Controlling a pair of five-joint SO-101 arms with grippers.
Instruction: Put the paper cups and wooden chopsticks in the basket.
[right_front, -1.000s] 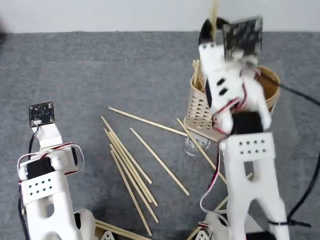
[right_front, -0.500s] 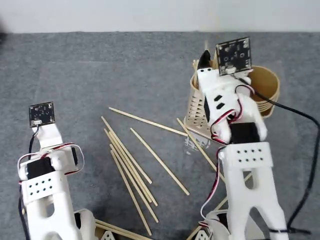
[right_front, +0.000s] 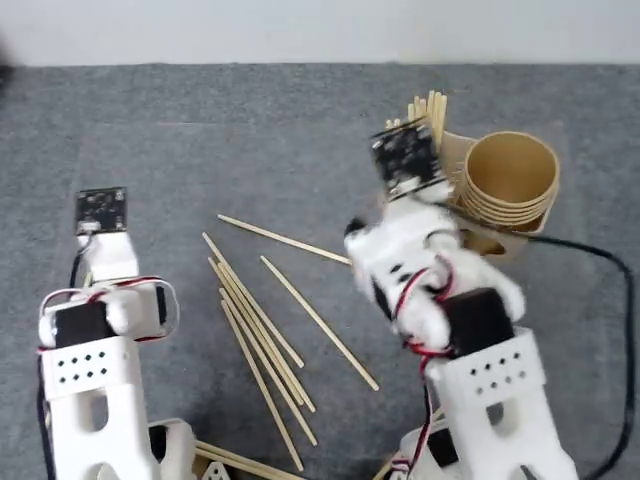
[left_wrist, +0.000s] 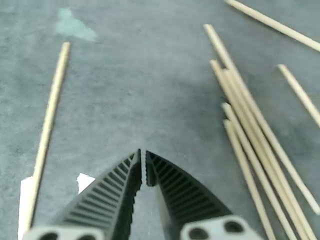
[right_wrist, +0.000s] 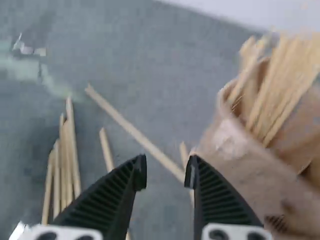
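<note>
Several wooden chopsticks (right_front: 262, 335) lie loose on the grey mat between the two arms. The basket (right_front: 455, 150) stands at the far right with a bunch of chopsticks (right_front: 430, 108) upright in it and a stack of paper cups (right_front: 510, 178) beside them. My right gripper (right_wrist: 165, 172) is open and holds nothing; it hangs over the mat just beside the basket (right_wrist: 250, 160), with loose chopsticks (right_wrist: 64, 160) below it. My left gripper (left_wrist: 143, 156) is shut on nothing, low over the mat, with a chopstick bundle (left_wrist: 252, 130) on one side and a single chopstick (left_wrist: 50, 120) on the other.
The right arm (right_front: 430, 280) covers the basket's near side. The left arm (right_front: 95, 330) stands at the near left. More chopsticks (right_front: 235, 462) lie at the front edge between the arm bases. A pale wall borders the mat at the back.
The right arm held a chopstick upright over the basket, let it go there, then swung back left and down off the basket. The left arm shifted slightly right.
</note>
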